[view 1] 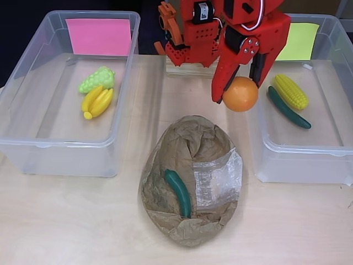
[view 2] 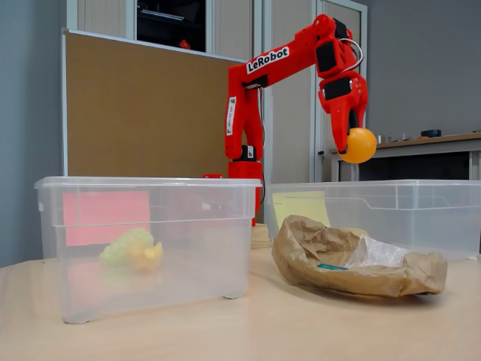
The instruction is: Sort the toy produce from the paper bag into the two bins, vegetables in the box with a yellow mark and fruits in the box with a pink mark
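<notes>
Nearest the overhead camera, paper bag (view 1: 190, 185) retains one green vegetable (view 1: 178, 191); gripper (view 1: 238, 91) pinches orange (view 1: 241, 94) at bag's 1 o'clock; pink-marked bin (view 1: 66, 141) holds two fruits, yellow-marked bin (view 1: 300, 163) two vegetables.

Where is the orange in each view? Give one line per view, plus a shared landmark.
Overhead view: orange right of centre, in the gripper, beside the yellow-marked bin.
Fixed view: orange upper right, above that bin.
Shared landmark: paper bag.
</notes>
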